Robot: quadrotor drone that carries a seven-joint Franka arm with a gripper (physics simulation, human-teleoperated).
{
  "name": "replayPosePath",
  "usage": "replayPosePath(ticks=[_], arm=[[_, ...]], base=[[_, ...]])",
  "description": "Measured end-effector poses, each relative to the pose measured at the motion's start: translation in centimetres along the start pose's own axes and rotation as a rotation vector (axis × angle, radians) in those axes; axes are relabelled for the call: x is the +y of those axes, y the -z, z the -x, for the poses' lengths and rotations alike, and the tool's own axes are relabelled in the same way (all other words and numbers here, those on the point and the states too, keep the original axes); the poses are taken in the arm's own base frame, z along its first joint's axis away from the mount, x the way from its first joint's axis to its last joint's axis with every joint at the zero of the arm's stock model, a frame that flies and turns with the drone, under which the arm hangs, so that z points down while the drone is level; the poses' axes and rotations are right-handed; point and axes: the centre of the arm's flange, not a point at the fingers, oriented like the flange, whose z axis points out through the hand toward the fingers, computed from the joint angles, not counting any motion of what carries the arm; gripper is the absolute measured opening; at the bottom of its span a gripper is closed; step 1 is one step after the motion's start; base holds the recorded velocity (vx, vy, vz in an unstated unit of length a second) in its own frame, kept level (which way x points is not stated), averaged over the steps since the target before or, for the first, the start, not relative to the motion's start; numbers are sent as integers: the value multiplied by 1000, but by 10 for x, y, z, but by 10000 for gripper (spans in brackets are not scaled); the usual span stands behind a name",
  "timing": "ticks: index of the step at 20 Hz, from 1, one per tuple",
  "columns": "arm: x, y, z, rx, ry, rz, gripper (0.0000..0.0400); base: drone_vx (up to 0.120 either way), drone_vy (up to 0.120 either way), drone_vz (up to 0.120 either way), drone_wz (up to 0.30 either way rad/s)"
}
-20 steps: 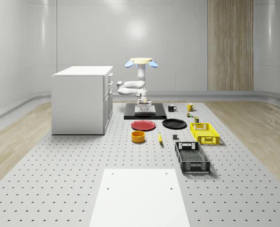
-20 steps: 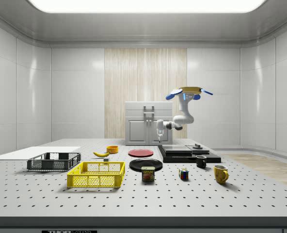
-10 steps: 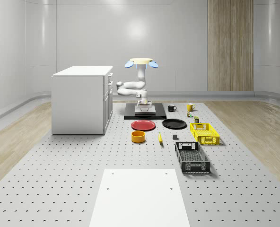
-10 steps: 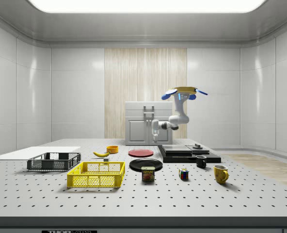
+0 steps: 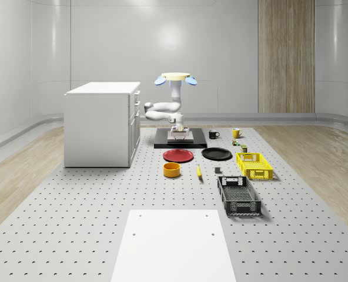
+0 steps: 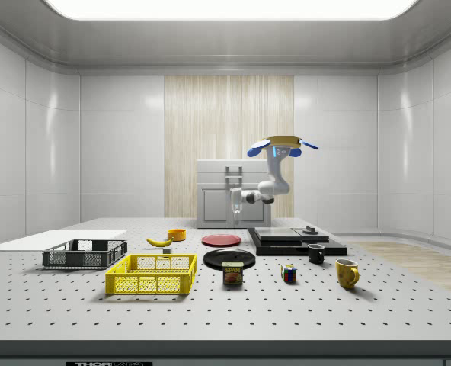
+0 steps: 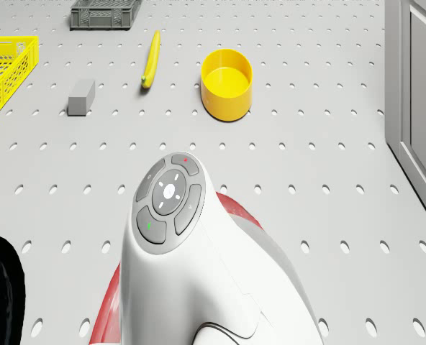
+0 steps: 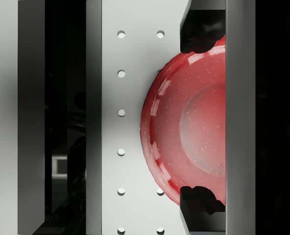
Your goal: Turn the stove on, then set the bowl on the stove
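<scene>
Hovering the drone (image 6: 275, 145) over the stove (image 5: 180, 142) beside the red plate (image 8: 194, 122) right now, arm folded down in front. The gripper (image 6: 237, 207) hangs pointing straight at the table, over the plate's rim on the stove side and well above it. In the wrist view the fingers look spread wide with nothing between them, so I'm not carrying anything. The yellow bowl (image 7: 227, 83) sits upright and empty on the table beyond the red plate, with a banana (image 7: 150, 59) near it on one side and the white cabinet (image 5: 100, 123) further off on the other. I can't tell from here whether the stove is actually on; the little knob (image 6: 310, 229) is at the stove's far end and too small to read. My guess is the step now is going for the bowl. The plan is to carry the gripper across the plate at this height, then line one finger inside the bowl's wall and one outside instead of trying to span the whole thing. I'd pick the rim section facing away from the banana so I don't knock it. Come down slow, pinch the wall, and lift straight up so it doesn't tip. I'll also watch rotor clearance by the cabinet.
</scene>
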Motion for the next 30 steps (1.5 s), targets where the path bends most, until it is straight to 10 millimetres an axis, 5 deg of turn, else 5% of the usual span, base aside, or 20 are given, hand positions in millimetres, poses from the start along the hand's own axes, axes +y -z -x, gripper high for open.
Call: replayPosePath(ticks=[30], arm=[[0, 0, 0, 0, 0, 0, 400]], base=[[120, 0, 0, 0]])
